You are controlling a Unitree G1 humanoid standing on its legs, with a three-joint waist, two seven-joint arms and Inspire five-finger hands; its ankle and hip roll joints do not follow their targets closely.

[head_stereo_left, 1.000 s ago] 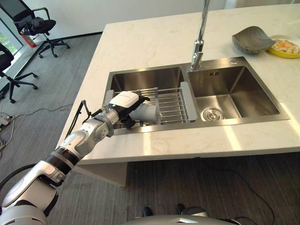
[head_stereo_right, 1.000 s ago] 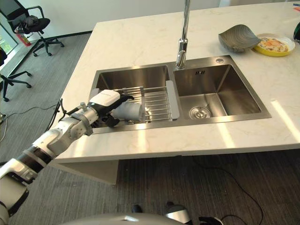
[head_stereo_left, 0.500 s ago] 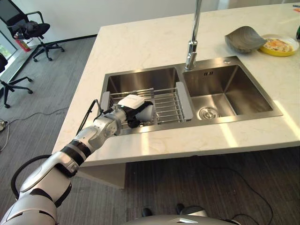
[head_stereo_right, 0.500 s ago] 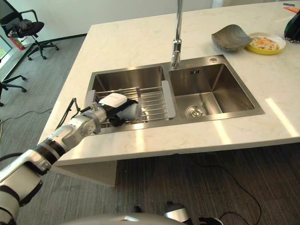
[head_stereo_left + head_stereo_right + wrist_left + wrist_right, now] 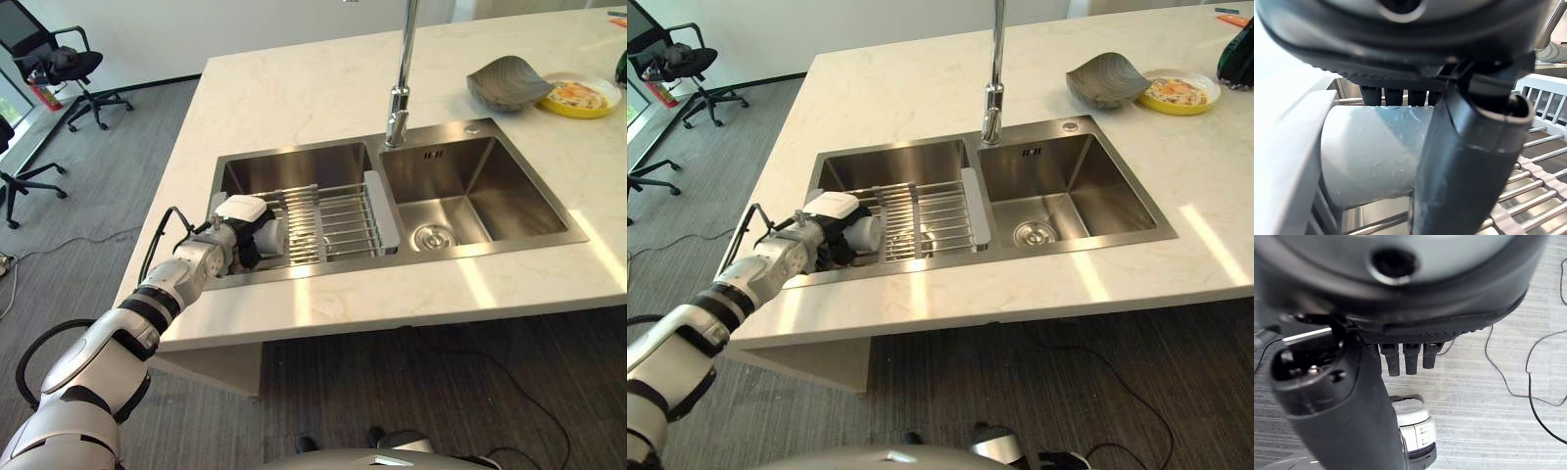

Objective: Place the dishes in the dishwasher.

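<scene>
Left robot hand (image 5: 245, 220) closing around a grey cup (image 5: 1371, 152) lying on the wire rack (image 5: 333, 220) in the left sink basin; right robot hand (image 5: 1352, 396) idle, fingers relaxed; loading apparently just beginning.

Left hand (image 5: 828, 220) round a grey cup (image 5: 863, 233) on the wire rack (image 5: 926, 219) over the sink (image 5: 921, 166).

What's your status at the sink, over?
Left hand closing on grey cup, lying on its side on the rack over left basin. Right hand idle, hanging over the floor, fingers relaxed. Grey bowl and yellow plate wait on the counter.
</scene>
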